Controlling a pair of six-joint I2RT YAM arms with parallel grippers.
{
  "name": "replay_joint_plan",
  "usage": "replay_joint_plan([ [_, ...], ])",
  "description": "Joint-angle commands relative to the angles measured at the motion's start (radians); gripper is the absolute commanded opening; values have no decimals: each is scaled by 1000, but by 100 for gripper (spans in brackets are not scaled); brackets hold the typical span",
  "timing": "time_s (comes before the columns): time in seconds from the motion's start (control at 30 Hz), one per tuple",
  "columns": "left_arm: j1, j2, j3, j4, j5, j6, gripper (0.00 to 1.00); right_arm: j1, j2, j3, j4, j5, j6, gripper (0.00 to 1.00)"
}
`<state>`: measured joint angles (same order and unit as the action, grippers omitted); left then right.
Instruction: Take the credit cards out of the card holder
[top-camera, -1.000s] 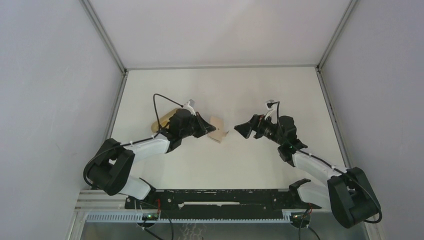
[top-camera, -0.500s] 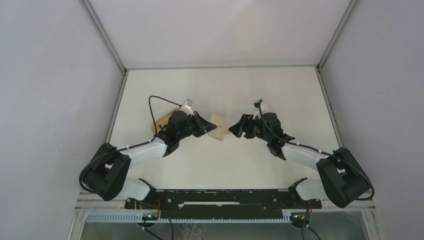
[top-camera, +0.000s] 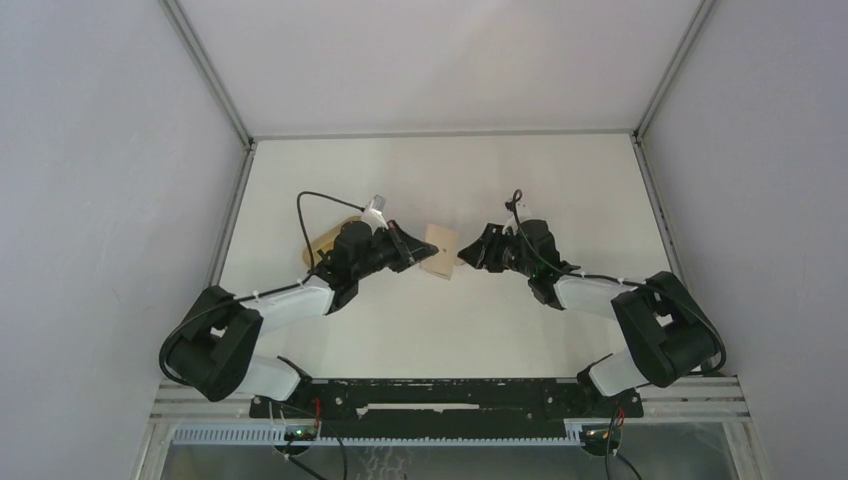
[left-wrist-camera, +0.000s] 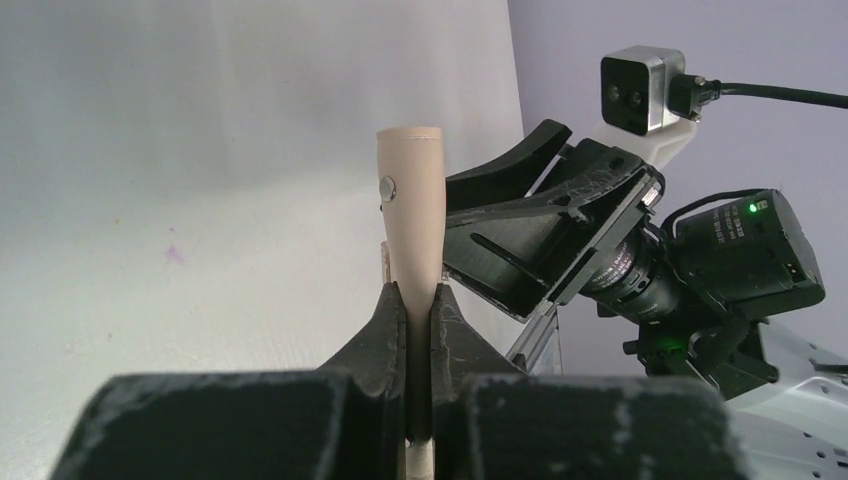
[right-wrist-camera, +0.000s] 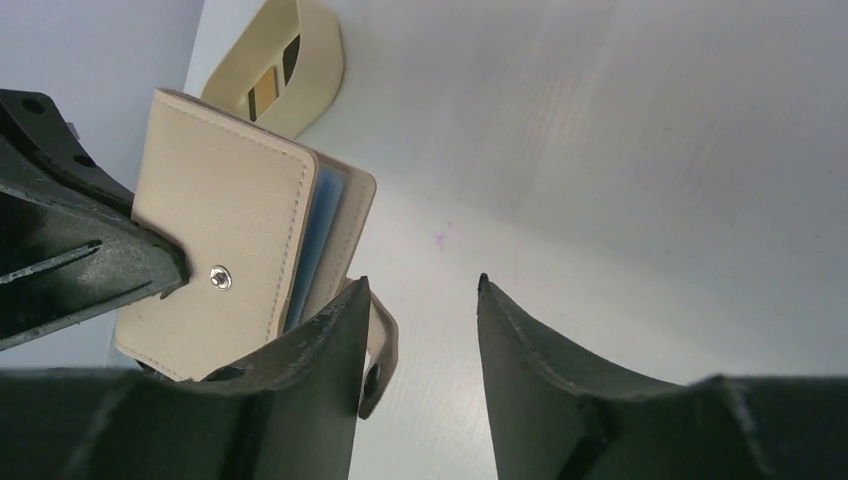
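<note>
My left gripper (left-wrist-camera: 412, 290) is shut on the beige card holder (left-wrist-camera: 410, 215), which it holds edge-on above the table. From above, the card holder (top-camera: 438, 250) hangs between both grippers. The right wrist view shows its snap cover (right-wrist-camera: 225, 255), a blue edge (right-wrist-camera: 313, 235) between the covers and the loose closing tab (right-wrist-camera: 382, 345). My right gripper (right-wrist-camera: 420, 285) is open; the tab hangs just inside its left finger (right-wrist-camera: 310, 370). Tan and black patches that look like credit cards (right-wrist-camera: 272, 82) lie inside the oval tray (right-wrist-camera: 325, 75).
The oval wooden tray (top-camera: 322, 240) sits on the table behind my left gripper (top-camera: 412, 256), mostly hidden by the arm. My right gripper (top-camera: 468, 256) is close to the card holder's right edge. Grey walls enclose the white table (top-camera: 440, 170) on three sides.
My right arm has swung left up to the card holder and its jaws have narrowed. The left gripper has raised the card holder slightly and kept its grip.
</note>
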<state>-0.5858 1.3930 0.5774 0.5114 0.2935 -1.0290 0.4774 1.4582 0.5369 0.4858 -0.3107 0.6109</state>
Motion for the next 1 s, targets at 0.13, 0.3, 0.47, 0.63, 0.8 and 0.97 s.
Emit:
replay_joint_plan([
  [0.13, 7, 6, 11, 73, 28, -14, 0, -11, 24, 44, 82, -51, 24, 34],
  [0.3, 6, 8, 6, 73, 17, -8, 0, -14, 28, 44, 85, -77, 22, 8],
  [0.47, 6, 21, 0, 78, 15, 2, 0, -26, 30, 44, 85, -100, 23, 0],
  [0.63, 7, 46, -7, 78, 18, 19, 9, -47, 2, 44, 27, -106, 9, 0],
  [0.8, 7, 81, -10, 79, 35, 28, 27, -58, -30, 44, -61, -103, -20, 0],
  [0.97, 7, 119, -8, 82, 70, 36, 32, -57, -39, 44, -110, -109, -36, 0],
])
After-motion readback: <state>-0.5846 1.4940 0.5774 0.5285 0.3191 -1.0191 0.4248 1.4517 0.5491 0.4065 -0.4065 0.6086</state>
